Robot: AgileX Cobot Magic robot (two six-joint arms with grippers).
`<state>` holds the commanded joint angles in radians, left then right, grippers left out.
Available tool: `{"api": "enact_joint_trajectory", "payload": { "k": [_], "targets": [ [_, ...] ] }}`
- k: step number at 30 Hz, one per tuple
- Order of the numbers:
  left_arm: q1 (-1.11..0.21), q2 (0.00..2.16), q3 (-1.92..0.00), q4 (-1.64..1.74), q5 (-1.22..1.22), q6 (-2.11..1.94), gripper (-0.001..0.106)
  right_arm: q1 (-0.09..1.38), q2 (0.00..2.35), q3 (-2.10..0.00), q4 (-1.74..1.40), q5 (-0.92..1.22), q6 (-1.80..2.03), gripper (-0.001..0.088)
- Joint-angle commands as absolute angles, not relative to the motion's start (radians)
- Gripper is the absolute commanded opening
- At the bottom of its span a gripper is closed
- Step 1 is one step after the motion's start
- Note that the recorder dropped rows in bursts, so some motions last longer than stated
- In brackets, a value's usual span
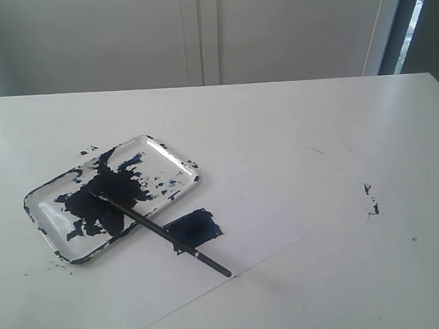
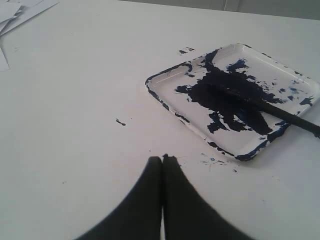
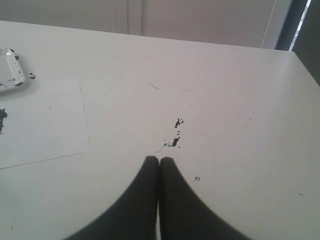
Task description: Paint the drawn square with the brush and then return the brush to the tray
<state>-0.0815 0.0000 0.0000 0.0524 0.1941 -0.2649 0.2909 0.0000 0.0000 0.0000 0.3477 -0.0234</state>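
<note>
On wrist cams L pincer [image 2: 162, 159] & R pincer [image 3: 159, 160] clenched; only exterior shows brush [image 1: 160, 231] crossing square [image 1: 202, 227].

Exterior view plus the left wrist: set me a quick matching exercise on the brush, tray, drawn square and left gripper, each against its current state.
1 brush
2 tray
3 square
4 left gripper

a shut, holding nothing
b filled in dark, on the paper
c white, smeared with dark paint
d tip in the tray, handle out over its rim

Pairs: 1-d, 2-c, 3-b, 4-a.
</note>
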Motion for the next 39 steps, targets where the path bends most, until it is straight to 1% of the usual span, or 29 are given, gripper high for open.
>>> {"api": "enact_joint_trajectory", "payload": {
  "k": [14,19,22,39],
  "targets": [
    [-0.077,0.0,0.0,0.054,0.194,-0.265,0.0,0.291,0.0,0.0,0.0,0.348,-0.023,0.0],
    [-0.03,0.0,0.0,0.054,0.194,-0.265,0.0,0.291,0.0,0.0,0.0,0.348,-0.023,0.0],
    [0.027,0.0,0.0,0.054,0.194,-0.265,0.0,0.291,0.0,0.0,0.0,0.348,-0.023,0.0],
    [0.029,0.0,0.0,0.054,0.194,-0.265,0.0,0.291,0.0,0.0,0.0,0.348,-0.023,0.0]
  ]
}}
